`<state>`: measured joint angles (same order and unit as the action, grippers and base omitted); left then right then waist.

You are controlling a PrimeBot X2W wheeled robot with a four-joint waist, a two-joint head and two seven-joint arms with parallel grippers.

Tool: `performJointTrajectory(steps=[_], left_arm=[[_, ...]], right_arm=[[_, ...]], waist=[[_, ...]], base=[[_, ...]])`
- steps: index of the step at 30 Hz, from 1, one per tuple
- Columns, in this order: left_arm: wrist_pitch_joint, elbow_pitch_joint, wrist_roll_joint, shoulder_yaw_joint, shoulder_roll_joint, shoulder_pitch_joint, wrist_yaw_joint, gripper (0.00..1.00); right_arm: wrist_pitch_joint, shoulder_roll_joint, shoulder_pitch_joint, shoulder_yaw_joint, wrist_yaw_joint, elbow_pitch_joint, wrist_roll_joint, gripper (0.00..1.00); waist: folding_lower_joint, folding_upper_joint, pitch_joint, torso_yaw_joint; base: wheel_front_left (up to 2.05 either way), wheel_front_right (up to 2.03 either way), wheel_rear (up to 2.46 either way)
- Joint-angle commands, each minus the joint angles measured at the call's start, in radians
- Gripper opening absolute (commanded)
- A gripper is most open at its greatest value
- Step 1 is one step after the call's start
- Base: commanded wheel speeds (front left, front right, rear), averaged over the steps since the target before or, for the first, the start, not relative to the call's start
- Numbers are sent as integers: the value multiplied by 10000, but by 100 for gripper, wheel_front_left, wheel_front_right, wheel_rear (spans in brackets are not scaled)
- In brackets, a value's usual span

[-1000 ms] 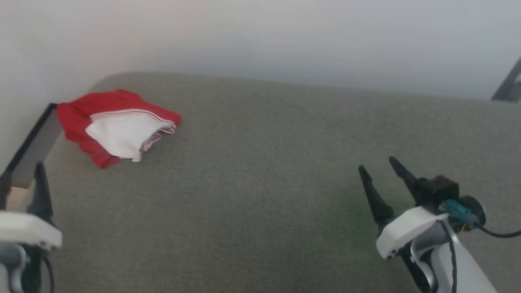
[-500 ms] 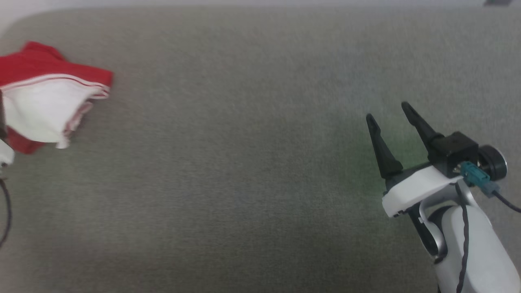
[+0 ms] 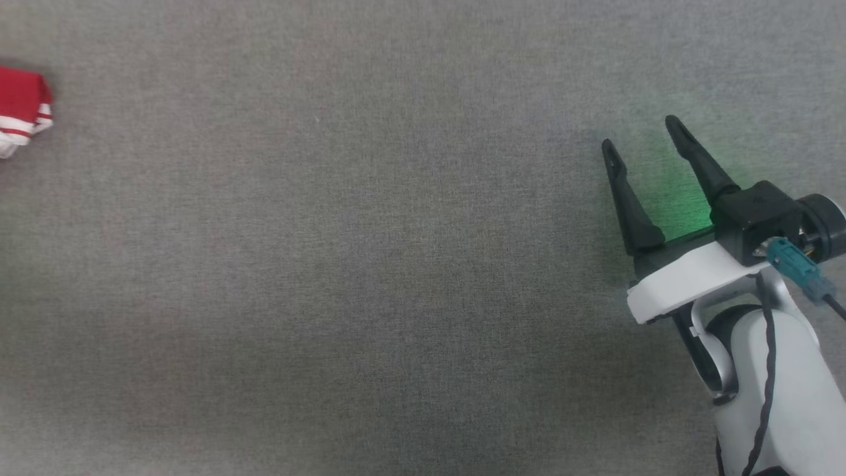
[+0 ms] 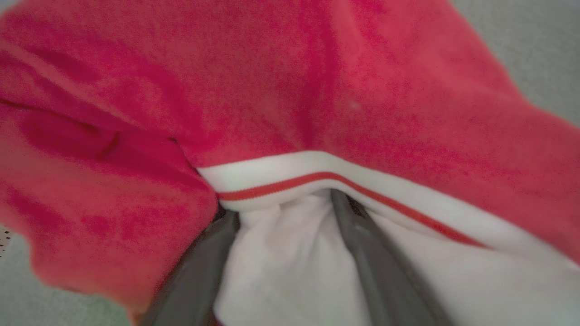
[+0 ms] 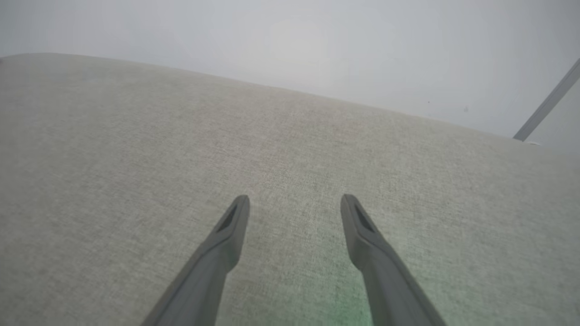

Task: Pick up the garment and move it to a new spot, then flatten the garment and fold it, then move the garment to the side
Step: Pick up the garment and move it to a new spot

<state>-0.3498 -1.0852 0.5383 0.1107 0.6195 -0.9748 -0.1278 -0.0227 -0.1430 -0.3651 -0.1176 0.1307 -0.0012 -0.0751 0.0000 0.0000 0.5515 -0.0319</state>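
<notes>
2 grippers spread, garment (image 3: 23,109) at surface's (image 3: 396,264) far left.
Left gripper (image 4: 281,213) straddles the white sleeve fabric (image 4: 290,262), I judge to pinch for pickup; right gripper (image 3: 644,135) hovers empty, well apart.

Cropped by the head view's left edge to a single red, stripe-trimmed corner of the garment (image 3: 22,106). Overflowing the left wrist view, out of focus. Buried under its white-and-red trim: tips of the left gripper (image 4: 283,203), fingers (image 4: 376,271) blurred. Cut off at lower right: forearm behind the right gripper (image 3: 640,132).
</notes>
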Motion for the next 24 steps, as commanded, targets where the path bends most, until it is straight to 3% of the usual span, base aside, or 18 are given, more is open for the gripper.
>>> performJointTrajectory(steps=[1, 7, 8, 9, 24], left_arm=[[-300, -432, -117, -277, -522, 232, -16, 100], [-757, -1118, 142, -681, -870, 175, -25, 100], [-625, -1142, 208, -688, -890, 145, -25, 15], [-382, -1111, 259, -812, -815, 123, -24, 0], [1198, 710, 578, -2405, 462, -514, -22, 0]], right_arm=[[50, -2, -99, 65, 1, -116, 60, 100], [209, -47, -134, 157, 1, -311, 130, 100], [206, -62, -137, 173, 1, -312, 148, 100], [212, -77, -144, 161, 1, -311, 160, 100], [5, -249, 191, 97, 1, 352, -217, 100]], waist=[[0, 0, 243, -63], [0, 0, 362, 27], [0, 0, 340, 56], [0, 0, 252, 105], [0, 0, -1856, 758]], base=[[0, 0, 0], [0, 0, 0], [0, 0, 0], [0, 0, 0], [0, 0, 0]])
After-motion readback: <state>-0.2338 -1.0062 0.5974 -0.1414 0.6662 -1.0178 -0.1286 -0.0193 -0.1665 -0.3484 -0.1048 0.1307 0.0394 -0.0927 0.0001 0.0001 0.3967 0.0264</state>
